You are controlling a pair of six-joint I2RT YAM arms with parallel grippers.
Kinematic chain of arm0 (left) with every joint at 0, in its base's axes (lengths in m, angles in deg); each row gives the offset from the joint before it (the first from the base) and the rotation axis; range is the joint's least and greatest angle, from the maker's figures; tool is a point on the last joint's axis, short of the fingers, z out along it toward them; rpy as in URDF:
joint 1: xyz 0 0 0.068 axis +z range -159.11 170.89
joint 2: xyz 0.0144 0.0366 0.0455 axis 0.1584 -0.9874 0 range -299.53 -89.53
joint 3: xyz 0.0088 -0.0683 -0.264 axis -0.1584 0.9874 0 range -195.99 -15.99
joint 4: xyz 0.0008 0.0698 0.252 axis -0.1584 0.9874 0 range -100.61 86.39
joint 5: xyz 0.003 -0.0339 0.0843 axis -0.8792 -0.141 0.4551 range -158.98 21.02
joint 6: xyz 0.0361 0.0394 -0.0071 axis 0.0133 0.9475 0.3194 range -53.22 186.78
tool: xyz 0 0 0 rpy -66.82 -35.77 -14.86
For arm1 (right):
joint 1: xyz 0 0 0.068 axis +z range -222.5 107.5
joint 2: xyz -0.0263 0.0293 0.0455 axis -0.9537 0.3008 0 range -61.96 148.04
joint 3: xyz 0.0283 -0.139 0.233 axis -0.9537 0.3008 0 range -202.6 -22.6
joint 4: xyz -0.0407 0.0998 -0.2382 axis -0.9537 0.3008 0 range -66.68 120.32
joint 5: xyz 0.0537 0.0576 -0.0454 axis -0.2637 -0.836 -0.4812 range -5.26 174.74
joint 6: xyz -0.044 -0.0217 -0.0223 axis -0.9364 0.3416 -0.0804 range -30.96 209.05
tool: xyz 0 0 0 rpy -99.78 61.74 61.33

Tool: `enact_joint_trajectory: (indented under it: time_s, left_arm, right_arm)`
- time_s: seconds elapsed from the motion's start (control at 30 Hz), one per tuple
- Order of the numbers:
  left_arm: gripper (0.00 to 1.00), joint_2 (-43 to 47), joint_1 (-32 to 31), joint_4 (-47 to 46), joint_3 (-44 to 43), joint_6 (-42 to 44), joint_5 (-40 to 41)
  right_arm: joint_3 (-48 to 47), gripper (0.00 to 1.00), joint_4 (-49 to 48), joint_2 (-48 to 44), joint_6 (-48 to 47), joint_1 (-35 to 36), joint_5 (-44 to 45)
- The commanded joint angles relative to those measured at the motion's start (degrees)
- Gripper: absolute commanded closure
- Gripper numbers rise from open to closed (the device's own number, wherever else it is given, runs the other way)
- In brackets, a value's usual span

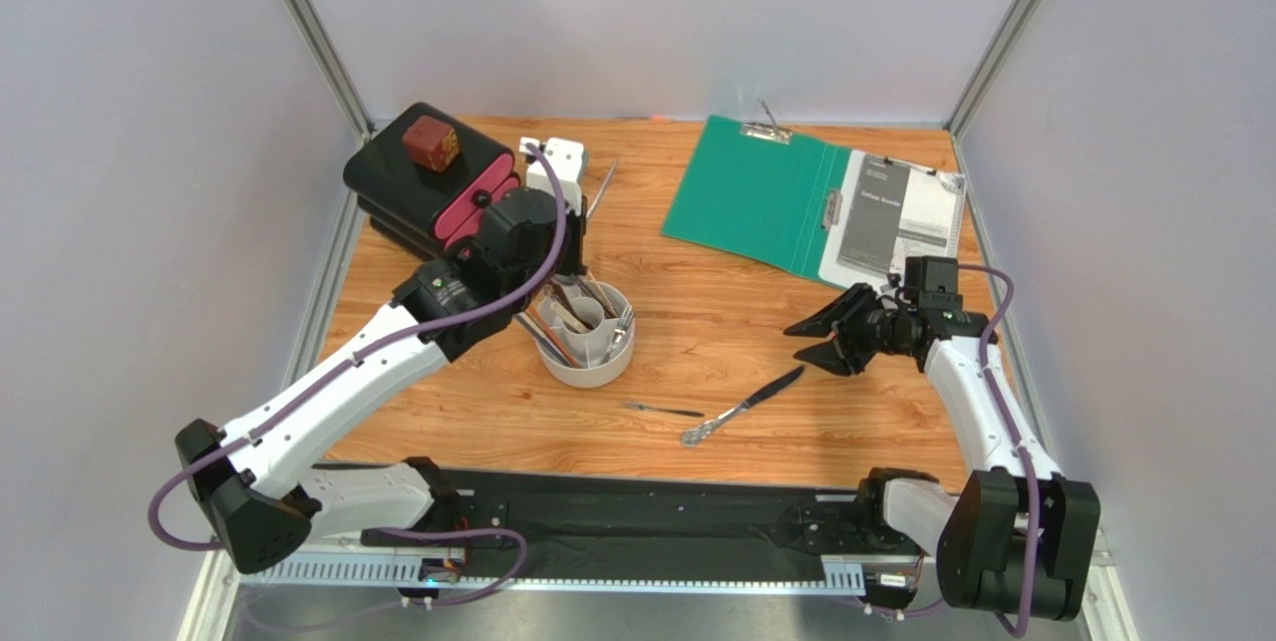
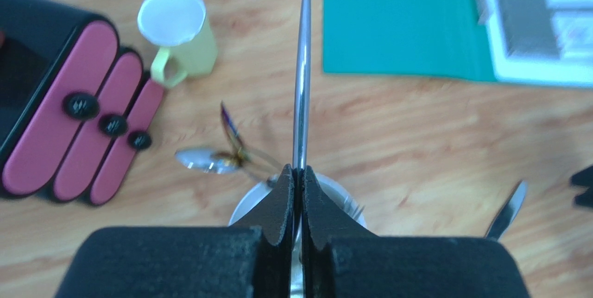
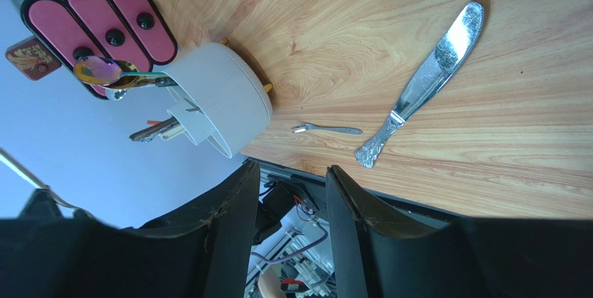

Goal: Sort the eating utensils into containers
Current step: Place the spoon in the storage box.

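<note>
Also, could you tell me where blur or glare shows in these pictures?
Top external: evenly lit and sharp. Left wrist: the papers on the green clipboard are blurred, and the silver utensil in the left gripper shows a light streak. Right wrist: glare whitens the knife blade.

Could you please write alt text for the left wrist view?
The left gripper, jaws shut, holds a slim silver utensil above the white holder. Behind on the wooden table are a yellow mug, a black-and-pink case and a green folder.
</note>
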Motion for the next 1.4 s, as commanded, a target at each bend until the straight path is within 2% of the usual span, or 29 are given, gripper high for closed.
enact_joint_trajectory:
  time_s: [0.0, 0.27, 0.3, 0.4, 0.5, 0.63, 0.73, 0.83, 1.1, 1.37]
  left_arm:
    - [1.00, -1.7, -0.1, 26.2, -4.7, 4.3, 0.6]
    - [1.00, 2.8, -0.3, 27.6, -1.5, 16.2, 11.8]
    - [1.00, 3.0, -0.3, 27.5, -1.5, 20.3, 11.8]
    - [1.00, 4.3, -0.3, 27.4, -1.5, 25.0, 9.0]
    - [1.00, 6.0, -0.3, 27.4, -1.7, 27.3, 2.3]
    - [1.00, 8.8, -0.3, 29.9, -3.4, 27.6, -10.6]
    - [1.00, 9.8, -0.3, 31.9, -4.1, 28.3, -17.1]
    - [1.00, 8.8, -0.4, 34.7, -5.1, 28.7, -20.0]
    - [1.00, 6.9, -1.1, 35.5, -1.2, 28.1, -18.6]
    - [1.00, 7.8, -1.2, 36.4, 2.8, 28.3, -11.9]
  right_arm:
    - [0.5, 0.55, -2.4, -1.4, 4.0, 0.2, 1.3]
    - [1.7, 0.55, -4.0, 0.8, 5.2, 0.2, 1.2]
    - [1.6, 0.55, -4.3, 1.2, 5.2, 0.2, 1.0]
    - [1.2, 0.55, -5.2, 3.1, 5.2, 0.2, 0.7]
    - [0.9, 0.55, -6.0, 4.5, 4.8, 0.2, 0.1]
    - [0.8, 0.55, -6.3, 5.6, 4.3, 0.2, -0.5]
    - [1.2, 0.55, -7.2, 5.9, 4.5, 0.2, -0.7]
    - [1.4, 0.55, -7.6, 6.2, 4.7, 0.2, -0.9]
    - [2.1, 0.55, -7.9, 5.5, 4.9, 0.3, -1.1]
    - [4.6, 0.55, -9.5, 4.4, 6.2, 0.2, -1.6]
